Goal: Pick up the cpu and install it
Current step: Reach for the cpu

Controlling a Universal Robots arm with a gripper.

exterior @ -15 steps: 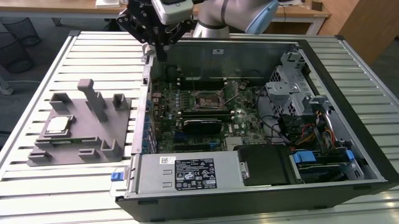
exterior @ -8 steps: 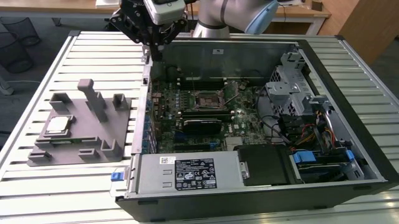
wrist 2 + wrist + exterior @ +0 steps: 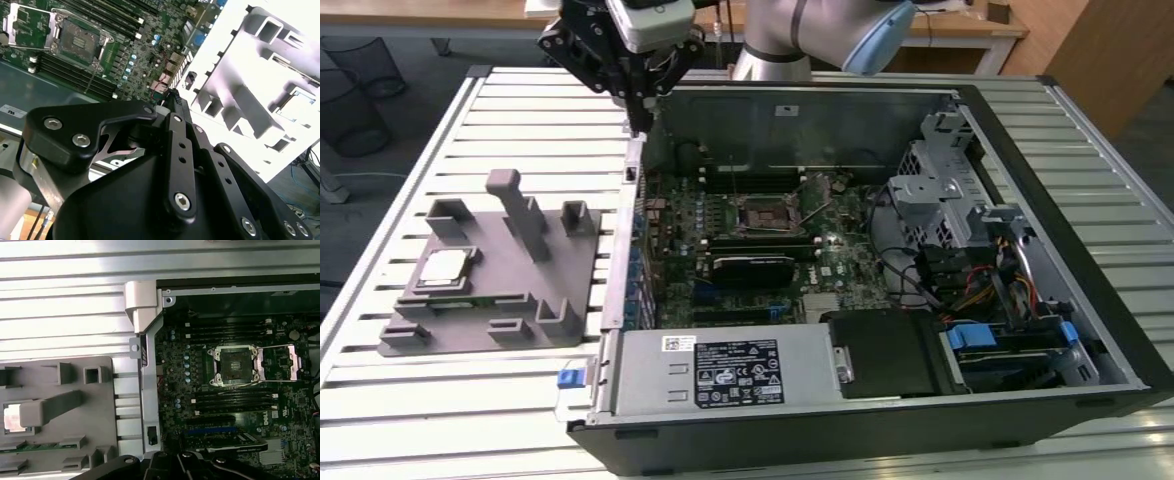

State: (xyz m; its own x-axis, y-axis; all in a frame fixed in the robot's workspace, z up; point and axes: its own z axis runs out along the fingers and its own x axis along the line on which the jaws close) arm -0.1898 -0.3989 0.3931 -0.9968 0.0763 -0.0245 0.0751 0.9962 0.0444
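I see the cpu (image 3: 444, 267) lying flat in a recess of the grey holder (image 3: 520, 295) on the slatted counter (image 3: 454, 400), just beside the open computer case (image 3: 854, 440) on the exterior view's left. My arm (image 3: 781, 45) hangs its hand (image 3: 640, 122) tip-down over the case's far corner, well apart from the cpu, fingers clenched on nothing. The white label (image 3: 736, 372) on the power supply carries print too small to read.

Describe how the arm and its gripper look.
The arm is silver-grey tubing with a pale blue joint cap. The gripper is matt black: flat hinged link bars tapering toward the tips, studded with silver socket screws. A light grey box sits at the wrist.
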